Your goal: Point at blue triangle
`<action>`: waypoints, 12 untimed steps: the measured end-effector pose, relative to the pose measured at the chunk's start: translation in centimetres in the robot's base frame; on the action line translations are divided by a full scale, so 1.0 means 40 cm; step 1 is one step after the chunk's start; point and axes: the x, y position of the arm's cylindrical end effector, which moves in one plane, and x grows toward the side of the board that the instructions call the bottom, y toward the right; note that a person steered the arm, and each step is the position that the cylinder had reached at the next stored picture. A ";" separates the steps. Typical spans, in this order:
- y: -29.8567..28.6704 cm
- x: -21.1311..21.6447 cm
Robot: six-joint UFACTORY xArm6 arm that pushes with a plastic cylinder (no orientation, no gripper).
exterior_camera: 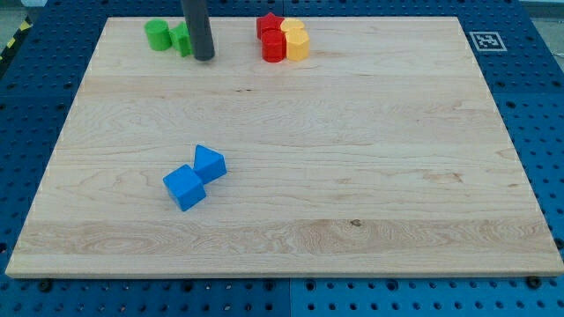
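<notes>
The blue triangle block [210,164] lies left of the board's middle, toward the view's bottom, touching a blue cube [184,187] at its lower left. My tip [204,57] is the end of the dark rod near the view's top left, well above the blue blocks. It stands just right of a green block [181,39], which the rod partly hides.
A green cylinder [158,34] sits left of the green block. A cluster at the top centre holds a red star-like block [269,25], a red block [273,47] and yellow blocks [296,40]. The wooden board [352,176] lies on a blue pegboard with a marker tag [486,40].
</notes>
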 end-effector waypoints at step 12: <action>0.036 0.282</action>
